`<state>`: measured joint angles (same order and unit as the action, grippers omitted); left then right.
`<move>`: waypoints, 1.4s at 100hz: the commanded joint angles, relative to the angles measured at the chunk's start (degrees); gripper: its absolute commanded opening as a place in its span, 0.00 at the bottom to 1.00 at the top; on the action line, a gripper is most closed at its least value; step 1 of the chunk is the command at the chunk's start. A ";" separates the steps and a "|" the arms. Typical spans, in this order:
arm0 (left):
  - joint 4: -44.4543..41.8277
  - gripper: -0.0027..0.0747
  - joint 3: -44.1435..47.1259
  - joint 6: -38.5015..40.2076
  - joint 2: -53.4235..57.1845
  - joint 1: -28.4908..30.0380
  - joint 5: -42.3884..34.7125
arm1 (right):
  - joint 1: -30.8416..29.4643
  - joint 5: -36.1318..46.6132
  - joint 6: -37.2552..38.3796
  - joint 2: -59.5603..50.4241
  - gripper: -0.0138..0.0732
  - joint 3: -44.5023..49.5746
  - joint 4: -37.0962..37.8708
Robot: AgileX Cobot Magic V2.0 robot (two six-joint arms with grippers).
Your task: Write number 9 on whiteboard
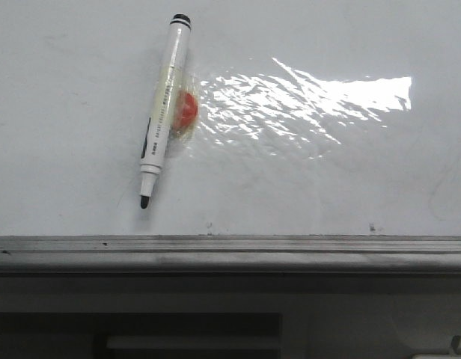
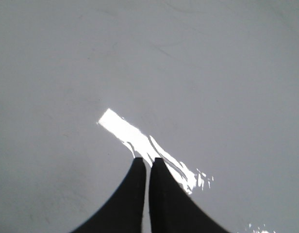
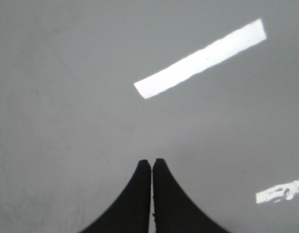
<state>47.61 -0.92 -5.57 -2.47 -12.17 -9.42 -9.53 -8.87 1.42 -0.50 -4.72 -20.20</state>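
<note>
Whiteboard [image 1: 81,90] surface fills nearly the whole front view, with its grey metal edge rail [image 1: 230,253] along the near side; no number 9 is seen anywhere on it, only faint smudges and a bright glare patch [image 1: 313,101] towards the middle. The writing is therefore judged not yet begun. A black-tipped marker [image 1: 163,112] is seen uncapped, stuck to the board left of the glare, tip slanted towards the rail, with a small red round piece [image 1: 186,111] touching its barrel; what that piece is cannot be made out. Neither arm appears in the front view. In the wrist views the left gripper [image 2: 146,160] and the right gripper [image 3: 152,161] are shown with fingers pressed nearly together and nothing held, each over bare board. Picking up the marker and drawing the figure are both judged left to do.
</note>
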 commanded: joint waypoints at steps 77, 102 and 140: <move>2.04 0.58 -38.68 -28.24 -52.56 -16.45 38.57 | 12.29 -24.92 -8.47 28.32 0.63 -30.49 11.92; 2.16 0.58 -38.68 -28.12 -60.01 -32.42 21.10 | 12.29 -24.70 -8.47 28.97 0.63 -30.49 11.92; 4.46 0.53 -38.68 -28.12 -68.68 -34.13 14.29 | 12.43 -24.88 -8.47 28.97 0.63 -30.49 9.41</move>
<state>51.15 -37.91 -33.52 -70.41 -46.11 9.24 2.78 -37.46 -6.45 27.74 -33.15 -9.54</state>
